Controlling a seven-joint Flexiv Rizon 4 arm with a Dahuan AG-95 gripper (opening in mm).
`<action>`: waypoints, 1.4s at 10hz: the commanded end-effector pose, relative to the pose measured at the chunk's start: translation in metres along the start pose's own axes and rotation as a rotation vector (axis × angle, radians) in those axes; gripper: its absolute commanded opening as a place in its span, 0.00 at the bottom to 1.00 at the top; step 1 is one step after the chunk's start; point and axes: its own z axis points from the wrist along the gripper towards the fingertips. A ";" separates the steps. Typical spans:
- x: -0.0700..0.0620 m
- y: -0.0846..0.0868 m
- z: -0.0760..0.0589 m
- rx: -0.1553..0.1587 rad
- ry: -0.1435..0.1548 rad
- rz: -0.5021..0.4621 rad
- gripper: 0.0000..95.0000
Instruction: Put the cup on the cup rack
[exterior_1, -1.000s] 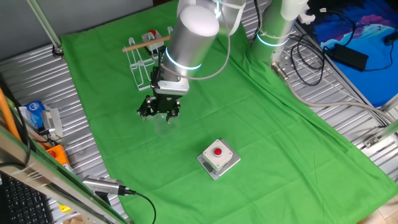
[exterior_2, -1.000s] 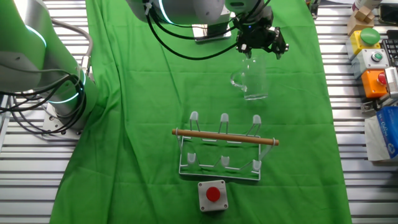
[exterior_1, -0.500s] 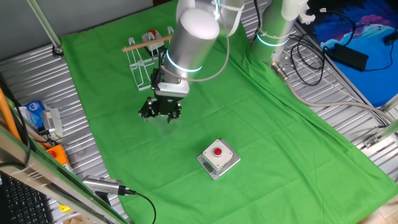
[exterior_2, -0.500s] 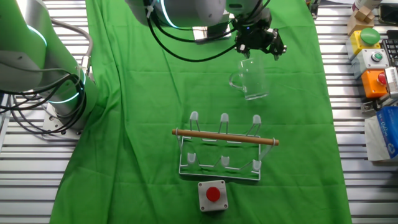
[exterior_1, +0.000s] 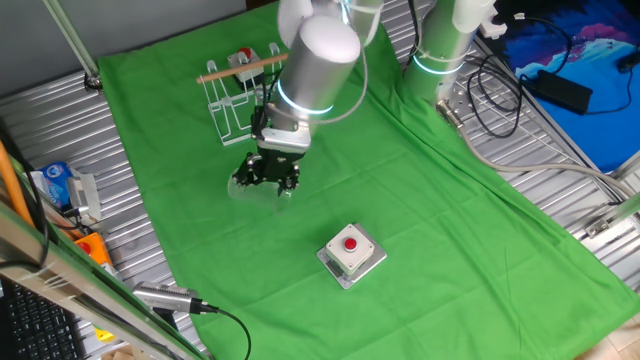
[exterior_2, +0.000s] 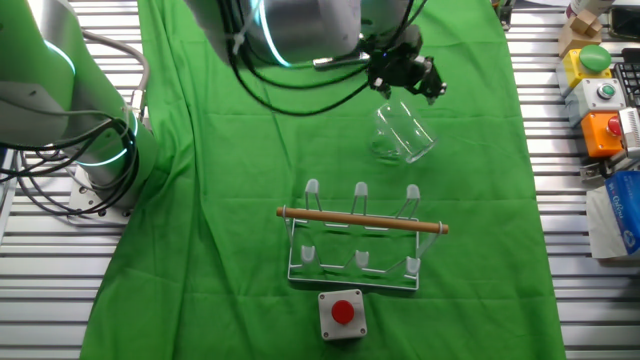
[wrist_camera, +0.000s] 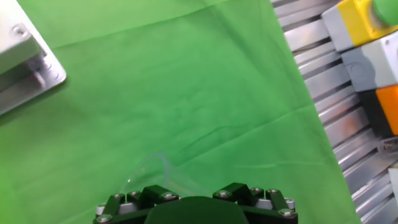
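The cup (exterior_2: 402, 132) is a clear glass with a handle. It hangs tilted just under my gripper (exterior_2: 405, 80), which is shut on its rim and holds it a little above the green cloth. In one fixed view the gripper (exterior_1: 268, 175) is in front of the cup rack (exterior_1: 232, 95), with the cup (exterior_1: 250, 186) faint below it. The white wire rack (exterior_2: 355, 245), with its wooden dowel (exterior_2: 362, 220), stands apart from the cup. In the hand view only a faint glass edge (wrist_camera: 152, 171) shows above the hand's black housing; the fingers are hidden.
A grey box with a red button (exterior_2: 342, 313) sits in front of the rack, also in one fixed view (exterior_1: 350, 252). Coloured control boxes (exterior_2: 600, 95) stand off the cloth's edge. A second arm's base (exterior_2: 75, 120) stands beside the cloth. A metal plate (wrist_camera: 25, 59) lies on the cloth.
The cup hung nearly upright under the gripper before; now it is lowered with the gripper, which has shifted slightly sideways.
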 end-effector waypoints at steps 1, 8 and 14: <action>0.002 0.000 0.001 -0.048 0.027 -0.003 0.80; 0.021 -0.002 -0.006 -0.073 0.067 -0.057 0.80; 0.021 -0.002 -0.005 -0.115 0.080 -0.035 1.00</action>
